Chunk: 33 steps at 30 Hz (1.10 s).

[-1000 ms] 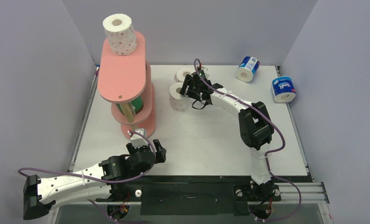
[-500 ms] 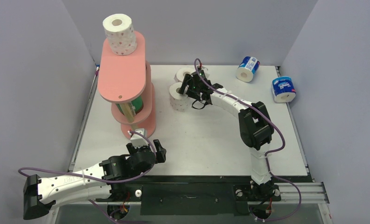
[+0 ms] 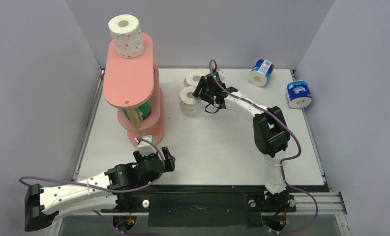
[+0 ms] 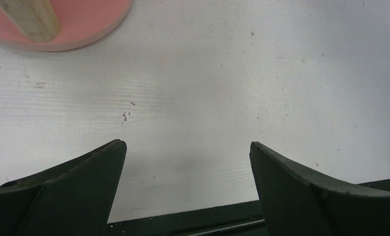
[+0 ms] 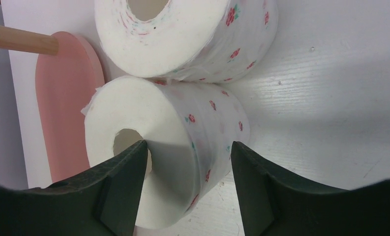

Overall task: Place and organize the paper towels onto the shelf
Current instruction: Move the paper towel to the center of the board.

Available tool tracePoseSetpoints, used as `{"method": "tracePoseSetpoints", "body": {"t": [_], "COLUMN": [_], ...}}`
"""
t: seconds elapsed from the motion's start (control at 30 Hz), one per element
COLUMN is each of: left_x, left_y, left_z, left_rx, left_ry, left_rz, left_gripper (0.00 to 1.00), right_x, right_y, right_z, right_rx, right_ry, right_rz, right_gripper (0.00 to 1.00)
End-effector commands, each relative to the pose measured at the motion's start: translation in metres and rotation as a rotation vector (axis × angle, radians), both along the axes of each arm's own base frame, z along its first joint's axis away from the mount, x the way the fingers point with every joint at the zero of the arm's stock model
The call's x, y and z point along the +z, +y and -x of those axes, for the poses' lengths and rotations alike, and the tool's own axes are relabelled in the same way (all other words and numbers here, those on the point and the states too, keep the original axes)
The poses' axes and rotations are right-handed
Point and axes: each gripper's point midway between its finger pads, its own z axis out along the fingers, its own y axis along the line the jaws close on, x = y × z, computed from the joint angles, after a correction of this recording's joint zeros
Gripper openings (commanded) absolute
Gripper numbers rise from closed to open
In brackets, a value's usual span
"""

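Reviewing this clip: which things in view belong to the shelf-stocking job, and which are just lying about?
Job:
salmon-pink three-tier shelf
red-dotted white roll on its top board
green-wrapped roll on a lower tier
two red-dotted white rolls, unshelved
two blue-white wrapped rolls, unshelved, far right

Not the job:
white table
grey enclosure walls
no loose clutter seen

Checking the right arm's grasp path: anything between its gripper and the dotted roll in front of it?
Nothing visible. The right gripper is open, its fingers right at the dotted roll with no gap to cross. A second dotted roll touches it beyond the fingertips.
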Motion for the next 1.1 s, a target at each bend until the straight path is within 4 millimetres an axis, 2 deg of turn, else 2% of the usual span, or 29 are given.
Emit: {"method": "tracePoseSetpoints", "body": {"t": [0.0, 0.3, 0.5, 0.7, 0.83, 1.03, 1.07], "left_x": [0.017, 0.016, 0.016, 0.019, 0.025, 0.032, 0.033], "left_y": [-0.004, -0.007, -0.007, -0.007, -0.007, -0.008, -0.008], "left_z": [-0.005, -0.005, -0.005, -0.006, -0.007, -0.009, -0.009], "left_rx": [0.025, 0.018, 0.016, 0.018, 0.017, 0.017, 0.016], "left_ry": [-0.032, -0.026, -0.024, -0.032, -0.044, -0.06, -0.063], "left_rz": [0.038, 0.033, 0.033, 0.04, 0.042, 0.049, 0.05], "left_gripper": [0.97, 0.97, 0.97, 0.97, 0.98, 0.97, 0.98], "right_x": [0.0, -0.008, -0.006, 0.01, 0.024, 0.061, 0.059], "right_y": [0.006, 0.007, 0.002, -0.006, -0.014, -0.029, -0.033], "right_z": [-0.004, 0.002, 0.008, 0.016, 0.023, 0.042, 0.048], "right_rx": [0.008, 0.036, 0.038, 0.044, 0.042, 0.042, 0.043], "right_ry": [-0.023, 0.004, -0.001, -0.027, -0.048, -0.109, -0.103], "right_rz": [-0.023, 0.004, 0.016, 0.033, 0.044, 0.046, 0.055], "right_gripper": [0.57, 0.5, 0.38, 0.27, 0.24, 0.22, 0.21]}}
